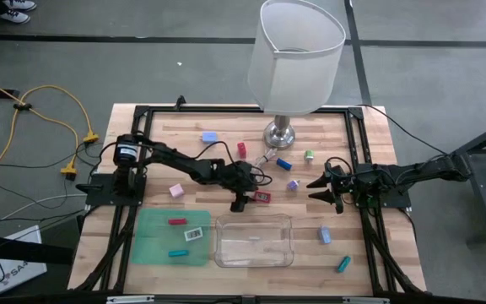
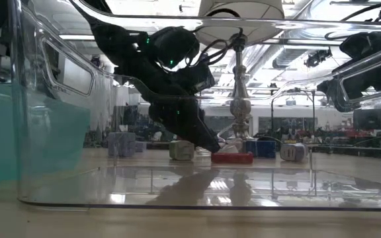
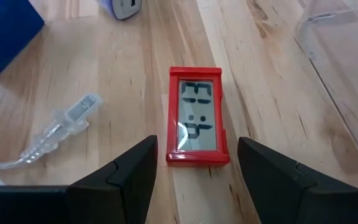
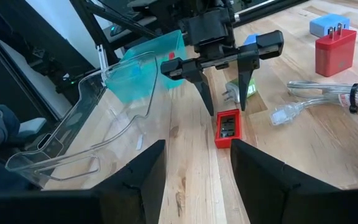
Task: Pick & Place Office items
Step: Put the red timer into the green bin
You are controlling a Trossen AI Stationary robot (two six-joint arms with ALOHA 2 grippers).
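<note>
- Nearest the front edge of the tabletop [image 1: 226, 135] lie a teal stick [image 1: 343, 265] on the right and a blue block [image 1: 324, 235] a little further in.
- The clear tray [image 1: 255, 241] sits front centre, with the green bin [image 1: 154, 245] touching its left side; the bin carries a red piece [image 1: 176, 222], a white-faced piece [image 1: 193, 235] and a teal piece [image 1: 177, 252].
- Just beyond the tray, the left hand [image 1: 241, 203] stands open, fingers straddling a red clock [image 3: 195, 116] that lies flat; its screen shows segment digits I cannot read.
- The right hand [image 1: 321, 190] hovers open to the right of the clock, pointing at it.
- Further back are a pink block [image 1: 175, 190], a purple piece [image 1: 293, 185], a clear-plugged cable [image 3: 61, 122], a red charger [image 4: 335, 51] and the lamp [image 1: 289, 67].
</note>
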